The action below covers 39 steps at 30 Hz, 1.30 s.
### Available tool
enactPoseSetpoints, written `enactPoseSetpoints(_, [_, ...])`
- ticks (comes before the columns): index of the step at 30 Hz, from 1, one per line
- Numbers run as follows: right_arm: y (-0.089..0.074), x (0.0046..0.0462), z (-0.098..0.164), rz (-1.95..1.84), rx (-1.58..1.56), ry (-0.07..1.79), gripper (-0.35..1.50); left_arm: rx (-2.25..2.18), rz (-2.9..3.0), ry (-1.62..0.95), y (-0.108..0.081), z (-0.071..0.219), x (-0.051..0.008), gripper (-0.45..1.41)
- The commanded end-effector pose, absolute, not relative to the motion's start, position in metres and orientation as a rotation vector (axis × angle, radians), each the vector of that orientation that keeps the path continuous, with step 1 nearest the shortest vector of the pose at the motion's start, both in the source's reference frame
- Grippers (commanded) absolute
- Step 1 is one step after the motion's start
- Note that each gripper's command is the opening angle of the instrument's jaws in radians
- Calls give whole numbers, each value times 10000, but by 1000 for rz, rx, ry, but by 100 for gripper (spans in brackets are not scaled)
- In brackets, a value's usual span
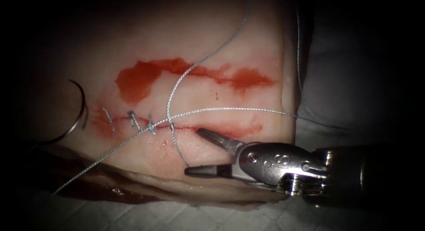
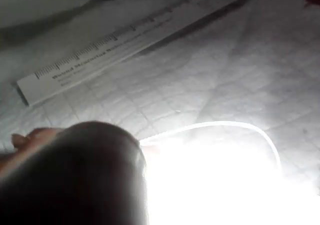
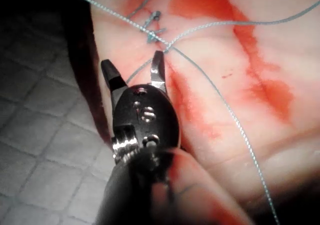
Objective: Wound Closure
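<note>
The tissue (image 1: pixel 199 49) has a horizontal cut (image 1: pixel 212 130) with red fluid (image 1: pixel 137 80) above it. Three stitches (image 1: pixel 133 119) cross the cut's left part. The curved needle (image 1: pixel 84 109) lies free at the tissue's left edge, held by no tool and not in the tissue. Thread (image 1: pixel 199 63) comes down from above, enters at the cut and ends in a short tail (image 1: pixel 179 149). Another strand (image 1: pixel 230 109) runs from lower left across the stitches and off to the right. My right tool (image 1: pixel 193 151) is open just below the cut, with the tail between its jaws, ungripped (image 3: pixel 132 60).
White gridded cloth (image 1: pixel 146 213) lies under the tissue's front edge. A grey fold of cloth (image 1: pixel 354 80) rises at the right. In the left wrist view, a ruler (image 2: pixel 125 40) lies on the gridded cloth beyond the left arm's dark shaft (image 2: pixel 75 180).
</note>
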<state>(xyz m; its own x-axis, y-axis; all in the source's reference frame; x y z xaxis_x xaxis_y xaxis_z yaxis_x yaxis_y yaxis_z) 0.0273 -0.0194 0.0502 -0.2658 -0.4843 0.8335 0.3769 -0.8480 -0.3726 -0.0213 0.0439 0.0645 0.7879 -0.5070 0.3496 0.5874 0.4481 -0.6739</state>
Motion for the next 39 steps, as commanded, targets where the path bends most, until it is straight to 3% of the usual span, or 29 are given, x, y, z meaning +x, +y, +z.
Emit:
enactPoseSetpoints(1, [-184,276,500,-2121,-1445,115,126,-839,-711,-150,436,643,-220,-45])
enactPoseSetpoints(5, [-157,281,510,-1966,-1422,69,104,-593,-769,-447,370,622,-227,-45])
enactPoseSetpoints(9, [-150,284,522,-1911,-1418,42,94,-575,-751,-513,334,614,-223,-45])
enactPoseSetpoints(12, [-143,294,532,-1886,-1384,9,99,-601,-756,-478,300,611,-215,-45])
enactPoseSetpoints(19, [-119,328,547,-1744,-1448,-82,91,-540,-740,-409,202,634,-199,-45])
enactPoseSetpoints(25, [-93,331,546,-1559,-1597,-167,94,-345,-729,-287,146,663,-188,-45])
enactPoseSetpoints(39, [-113,319,518,-1621,-1845,98,72,-289,-715,-224,154,723,-192,-45])
